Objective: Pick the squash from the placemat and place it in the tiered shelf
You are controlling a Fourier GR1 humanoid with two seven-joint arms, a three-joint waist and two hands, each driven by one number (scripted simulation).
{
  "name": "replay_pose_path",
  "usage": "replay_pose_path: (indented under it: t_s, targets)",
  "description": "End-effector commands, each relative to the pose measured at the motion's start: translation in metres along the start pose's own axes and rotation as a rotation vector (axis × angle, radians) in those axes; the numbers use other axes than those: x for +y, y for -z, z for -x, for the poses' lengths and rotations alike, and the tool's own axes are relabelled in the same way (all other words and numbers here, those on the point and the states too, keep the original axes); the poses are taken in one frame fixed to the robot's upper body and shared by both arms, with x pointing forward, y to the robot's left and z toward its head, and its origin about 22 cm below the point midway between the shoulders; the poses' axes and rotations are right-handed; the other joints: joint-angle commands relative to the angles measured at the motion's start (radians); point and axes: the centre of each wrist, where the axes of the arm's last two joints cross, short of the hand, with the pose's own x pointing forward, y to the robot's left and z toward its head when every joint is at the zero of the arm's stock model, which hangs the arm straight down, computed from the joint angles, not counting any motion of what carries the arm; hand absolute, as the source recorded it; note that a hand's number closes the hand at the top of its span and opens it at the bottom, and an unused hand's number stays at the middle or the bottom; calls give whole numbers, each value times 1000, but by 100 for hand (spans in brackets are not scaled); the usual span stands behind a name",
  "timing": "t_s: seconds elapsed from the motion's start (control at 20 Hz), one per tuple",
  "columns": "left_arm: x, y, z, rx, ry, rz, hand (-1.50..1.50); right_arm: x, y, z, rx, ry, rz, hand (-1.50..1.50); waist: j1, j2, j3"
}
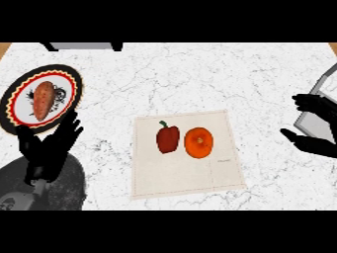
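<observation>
Squash lies on your placemat near the counter's centre, round and orange, just beside a red bell pepper at its nine o'clock. Sweeping from the left: a decorated plate at ten o'clock carries a reddish-brown sweet potato. Below it, at eight o'clock, your left hand rests released with its fingers up. At three o'clock your right hand hangs relaxed and grasps nothing, in front of the tiered shelf at the right edge, well apart from the squash.
</observation>
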Motion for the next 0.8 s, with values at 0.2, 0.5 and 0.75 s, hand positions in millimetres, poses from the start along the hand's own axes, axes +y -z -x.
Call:
replay_pose_path:
  t_s: [0.2,0.5,0.75]
  targets:
    - [17,0,23,120,-7,-58,0,3,-11,-58,-62,-42,-312,-150,-14,0,-7]
    - [10,-10,17,106,22,-51,0,11,-15,-124,0,-168,-444,-150,1,-1,-8]
    - [14,-10,20,140,21,-29,0,40,-22,-167,101,-246,-359,-150,6,-1,-8]
